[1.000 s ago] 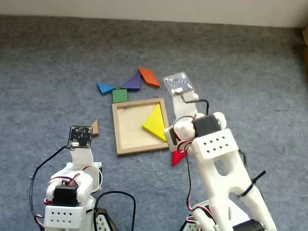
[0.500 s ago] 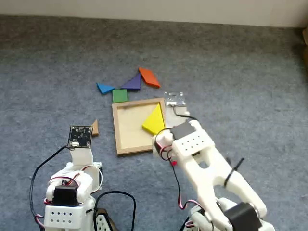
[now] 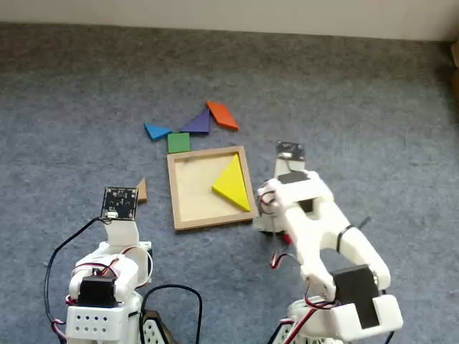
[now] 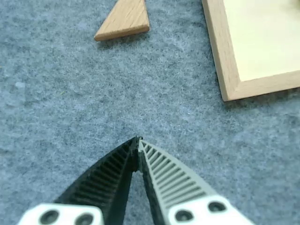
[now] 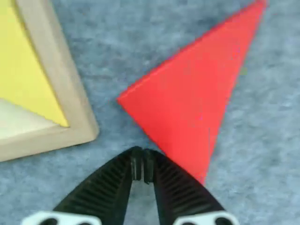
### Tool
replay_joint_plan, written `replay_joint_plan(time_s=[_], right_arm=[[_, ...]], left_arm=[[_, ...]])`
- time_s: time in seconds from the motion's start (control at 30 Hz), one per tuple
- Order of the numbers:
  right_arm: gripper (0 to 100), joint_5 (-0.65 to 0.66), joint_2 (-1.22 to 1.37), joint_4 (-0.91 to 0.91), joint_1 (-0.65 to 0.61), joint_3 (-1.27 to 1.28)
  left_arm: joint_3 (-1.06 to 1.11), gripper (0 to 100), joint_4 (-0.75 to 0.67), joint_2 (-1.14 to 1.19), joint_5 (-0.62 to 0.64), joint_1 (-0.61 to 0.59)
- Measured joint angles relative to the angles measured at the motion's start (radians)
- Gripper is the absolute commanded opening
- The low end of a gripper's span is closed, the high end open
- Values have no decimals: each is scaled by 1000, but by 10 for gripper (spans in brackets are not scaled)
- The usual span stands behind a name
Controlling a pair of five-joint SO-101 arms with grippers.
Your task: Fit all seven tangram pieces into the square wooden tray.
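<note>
Tray (image 3: 173, 192) w/ yellow triangle (image 3: 233, 185) — L pincer (image 4: 138, 142), R pincer (image 5: 142, 157) both pressed together; R by red triangle (image 5: 197, 98).

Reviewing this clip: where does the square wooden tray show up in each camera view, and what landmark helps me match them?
High view: tray mid-table, between the two arms.
Left wrist view: one tray corner, across the carpet from the plain wooden piece.
Right wrist view: another tray corner, beside the red triangle.
Landmark: yellow triangle inside the tray, in high and right wrist views.
</note>
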Motion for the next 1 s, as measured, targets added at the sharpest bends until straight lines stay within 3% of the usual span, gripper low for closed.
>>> replay_joint_plan(time_s=[0.3, 0.4, 0.57, 0.83, 1.0], right_arm=[[46, 190, -235, 104, 209, 2], [150, 256, -319, 140, 216, 2], [368, 262, -381, 173, 176, 2], [379, 137, -385, 150, 0, 2], [379, 94, -316, 109, -21, 2]], left_arm=[[0, 6, 0, 0, 0, 0], [0, 6, 0, 0, 0, 0], [0, 6, 0, 0, 0, 0], [0, 6, 0, 0, 0, 0], [0, 6, 0, 0, 0, 0]])
